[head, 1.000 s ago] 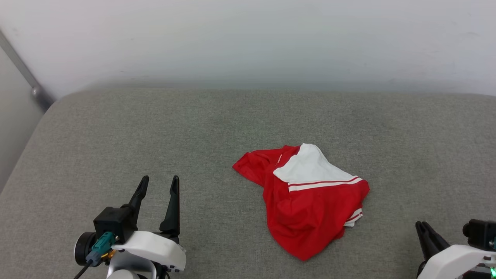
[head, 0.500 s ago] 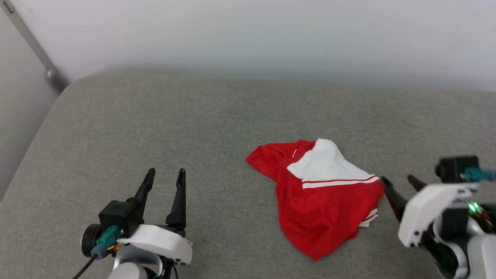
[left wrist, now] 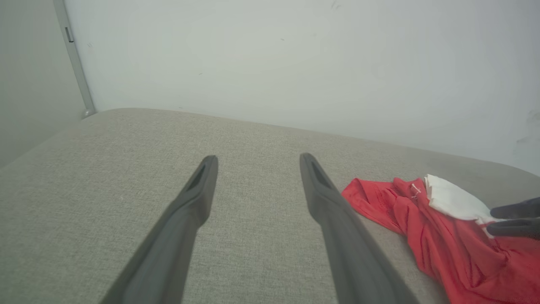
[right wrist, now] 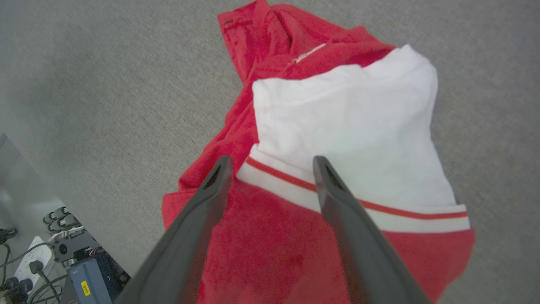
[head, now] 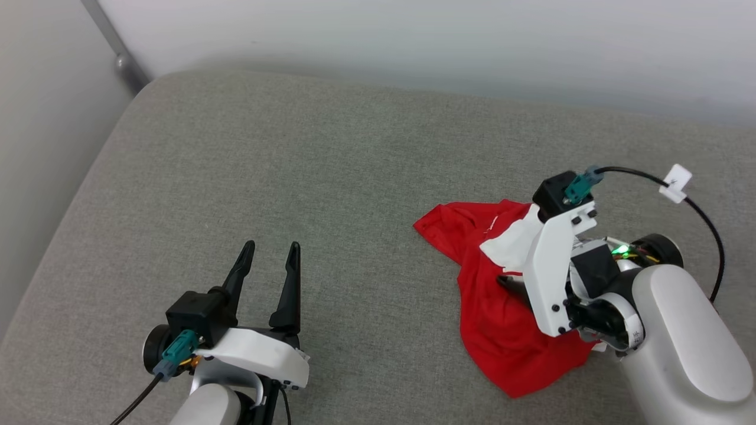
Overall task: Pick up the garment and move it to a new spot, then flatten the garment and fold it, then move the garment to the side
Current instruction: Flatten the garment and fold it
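The garment (head: pixel 493 330) lay crumpled on the right part of a grey cushion (head: pixel 295 177), a red heap with one white sleeve (right wrist: pixel 346 114) folded on top and a red-and-white striped trim (right wrist: pixel 379 209) running across it. In the right wrist view it spread under the fingers, the red body bunched in folds toward the far edge. The right gripper (right wrist: pixel 272 162) hung right over the garment with its two dark fingers spread apart, their tips above the line where the sleeve's trim met the red cloth; nothing was pinched between them, and whether the tips touched the fabric I cannot tell. In the head view its white wrist covered the middle of the garment, and a black cable (head: pixel 691 200) with a white tag arched behind it. The left gripper (head: pixel 273 247) was well apart from the garment, low over bare cushion on the robot's left, its fingers also spread and holding nothing. A pale wall (left wrist: pixel 295 63) rose behind the cushion.
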Robot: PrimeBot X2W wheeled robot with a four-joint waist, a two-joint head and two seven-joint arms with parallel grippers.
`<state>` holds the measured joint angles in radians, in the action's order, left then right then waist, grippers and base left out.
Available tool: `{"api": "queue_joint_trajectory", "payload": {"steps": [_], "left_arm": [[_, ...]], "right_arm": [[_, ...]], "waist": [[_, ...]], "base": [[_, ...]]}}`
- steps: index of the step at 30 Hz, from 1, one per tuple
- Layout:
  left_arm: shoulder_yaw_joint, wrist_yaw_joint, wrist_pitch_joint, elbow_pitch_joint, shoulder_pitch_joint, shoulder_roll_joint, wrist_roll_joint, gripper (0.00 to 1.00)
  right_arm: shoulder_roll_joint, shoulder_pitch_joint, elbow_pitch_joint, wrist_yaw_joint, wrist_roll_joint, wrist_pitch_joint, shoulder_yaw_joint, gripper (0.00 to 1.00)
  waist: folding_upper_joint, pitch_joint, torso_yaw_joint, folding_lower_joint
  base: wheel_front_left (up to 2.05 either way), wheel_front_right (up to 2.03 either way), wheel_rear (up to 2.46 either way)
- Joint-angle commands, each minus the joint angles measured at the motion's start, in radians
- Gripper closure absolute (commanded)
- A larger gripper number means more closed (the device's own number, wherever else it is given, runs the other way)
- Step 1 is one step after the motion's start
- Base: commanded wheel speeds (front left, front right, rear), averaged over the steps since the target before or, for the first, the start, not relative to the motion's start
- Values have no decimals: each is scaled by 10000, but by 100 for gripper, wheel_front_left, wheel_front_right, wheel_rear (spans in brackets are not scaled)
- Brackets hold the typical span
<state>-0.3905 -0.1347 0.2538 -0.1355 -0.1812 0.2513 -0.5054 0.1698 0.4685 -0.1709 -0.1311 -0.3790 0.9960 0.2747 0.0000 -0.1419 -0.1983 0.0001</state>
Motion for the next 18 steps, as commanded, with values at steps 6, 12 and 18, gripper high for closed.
{"api": "queue_joint_trajectory", "payload": {"steps": [6, 12, 18], "left_arm": [[68, 136, 90, -243, -190, -139, 53, 0], [188, 175, 115, -389, -25, -163, 87, 0], [268, 117, 123, -330, 198, -61, 159, 0]], "right_arm": [[252, 208, -1163, 7, 143, 694, 414, 51], [449, 302, -1038, 7, 206, 107, 326, 100], [752, -396, -103, 7, 408, -832, -538, 100]], "waist": [[0, -113, -102, -1], [0, 102, 141, -1], [0, 473, 583, -1]], "base": [[0, 0, 0], [0, 0, 0], [0, 0, 0]]}}
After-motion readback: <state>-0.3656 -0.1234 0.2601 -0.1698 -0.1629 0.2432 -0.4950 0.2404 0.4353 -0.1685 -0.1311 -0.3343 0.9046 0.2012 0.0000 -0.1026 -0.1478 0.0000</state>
